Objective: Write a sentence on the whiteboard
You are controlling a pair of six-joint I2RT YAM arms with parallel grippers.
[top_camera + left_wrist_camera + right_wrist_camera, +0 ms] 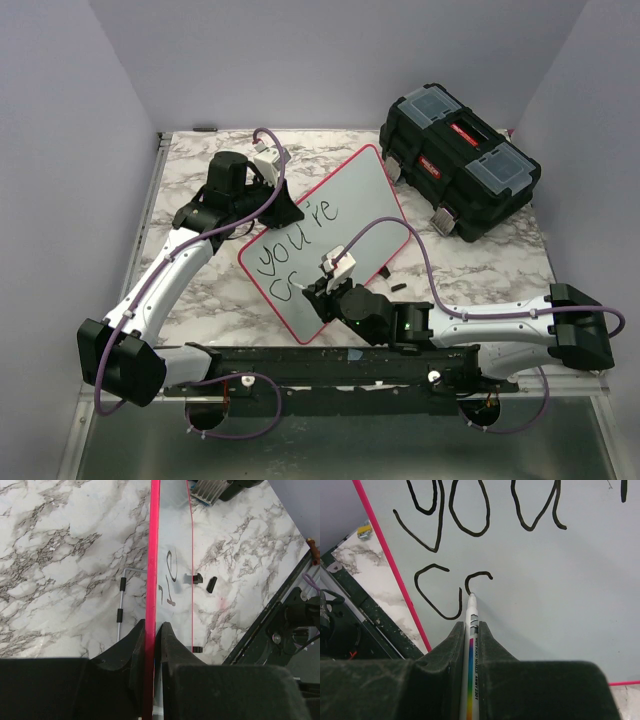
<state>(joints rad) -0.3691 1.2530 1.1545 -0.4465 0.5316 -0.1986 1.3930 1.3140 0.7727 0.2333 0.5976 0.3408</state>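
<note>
Marker (471,607) in right gripper (471,628), tip on whiteboard (545,605).

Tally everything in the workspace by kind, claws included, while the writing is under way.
whiteboard: 1
marker: 1
black toolbox: 1
claws: 2 (left claw clamped on the whiteboard's edge, right claw clamped on the marker)
small black piece: 1
Total: 6

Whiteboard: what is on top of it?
On the whiteboard: black writing, "you're" and a started second line, with the marker tip touching it. The right claw covers the part beneath.
</note>
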